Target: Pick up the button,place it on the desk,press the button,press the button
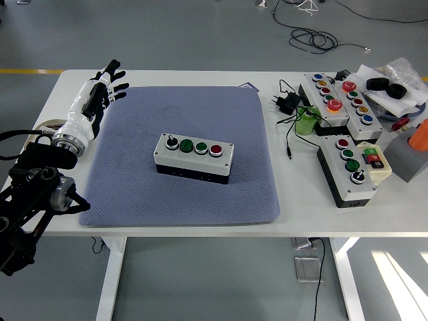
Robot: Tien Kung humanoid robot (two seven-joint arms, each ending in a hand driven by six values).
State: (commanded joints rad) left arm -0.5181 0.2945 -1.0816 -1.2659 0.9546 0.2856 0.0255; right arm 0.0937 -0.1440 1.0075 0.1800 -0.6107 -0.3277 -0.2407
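Observation:
A grey button box [194, 158] with a black base lies in the middle of the blue-grey mat [134, 194]. Its top carries a black knob, two green buttons and a red button in a row. My left hand [105, 83] hovers over the mat's far left corner, well away from the box, with its fingers spread and nothing in them. The left arm reaches in from the lower left corner. My right arm does not show.
At the right stand three more long button boxes [333, 97] [349, 170], a small one, a black plug with cable [287, 101], a green cup [307, 122] and a grey block [405, 158]. A roll of tape [41, 128] lies at the left edge.

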